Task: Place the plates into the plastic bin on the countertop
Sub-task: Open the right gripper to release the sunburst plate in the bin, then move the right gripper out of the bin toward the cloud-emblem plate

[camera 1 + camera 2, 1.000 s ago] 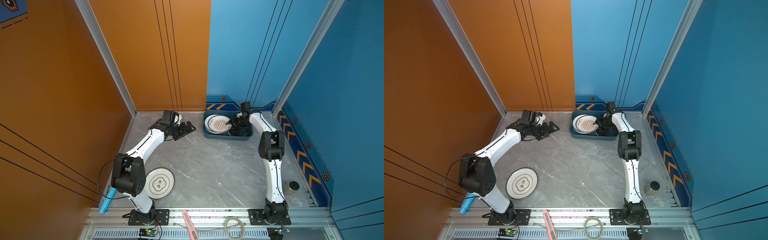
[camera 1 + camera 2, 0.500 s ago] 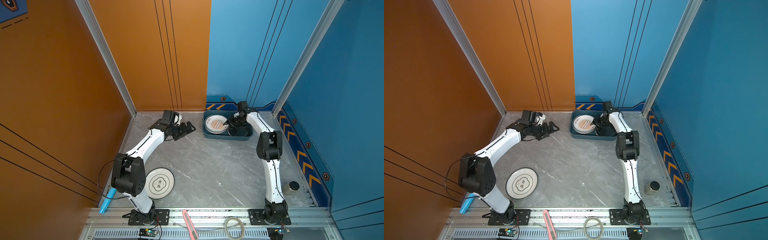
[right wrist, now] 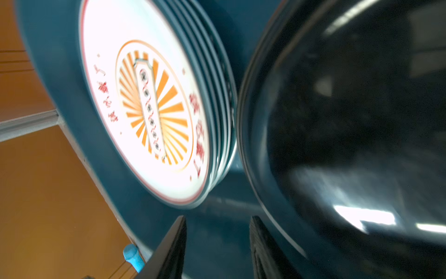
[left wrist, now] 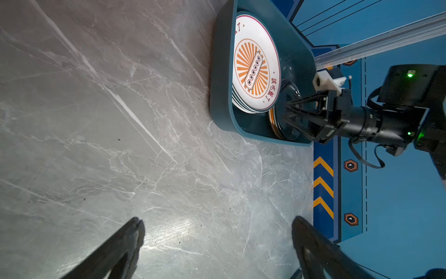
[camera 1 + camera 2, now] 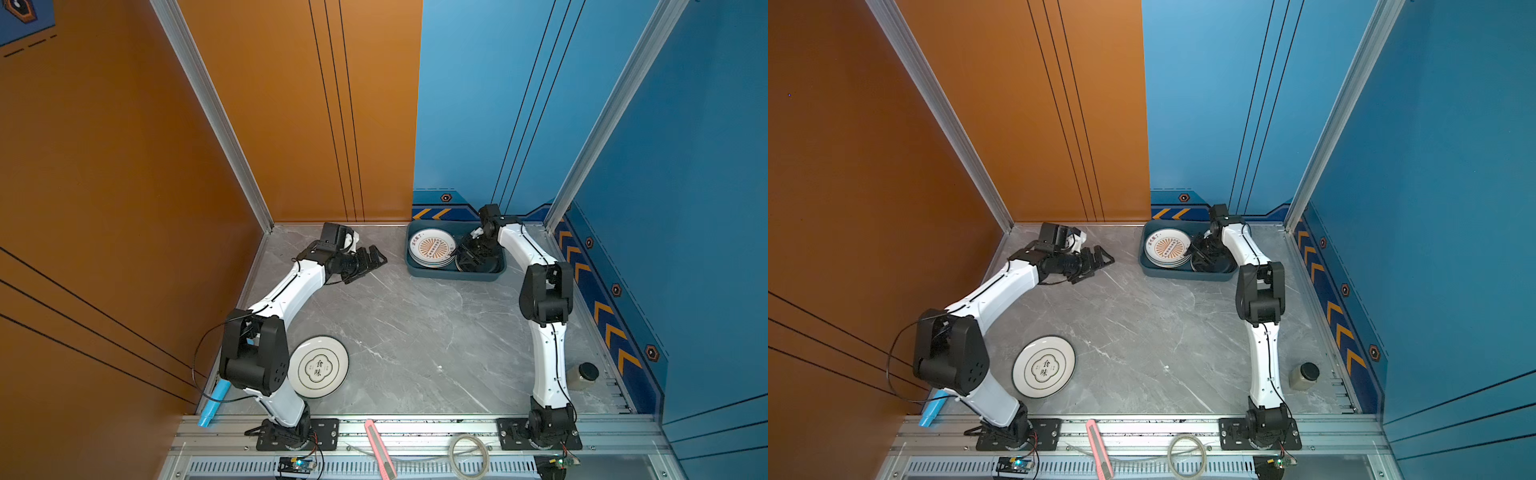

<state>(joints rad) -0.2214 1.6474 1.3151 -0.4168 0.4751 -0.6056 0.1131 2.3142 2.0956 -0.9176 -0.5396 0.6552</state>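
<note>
In plastic bin (image 5: pixel 453 275): black plate (image 3: pixel 350 120) just beside right pincer (image 3: pixel 218 219).

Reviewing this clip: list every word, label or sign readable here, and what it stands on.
"食味": centre of the quatrefoil plate on the countertop; smaller characters beside it are too small.
Red characters, apparently "該吃飯了": rim of the sunburst plate in the plastic bin; its centre label is too small.
Wall badges: no readable words.

One bin (image 5: pixel 453 275), one quatrefoil plate (image 5: pixel 318 366), one black plate (image 3: pixel 350 120), one sunburst-topped stack (image 5: pixel 432 248), one jar (image 5: pixel 584 375).
</note>
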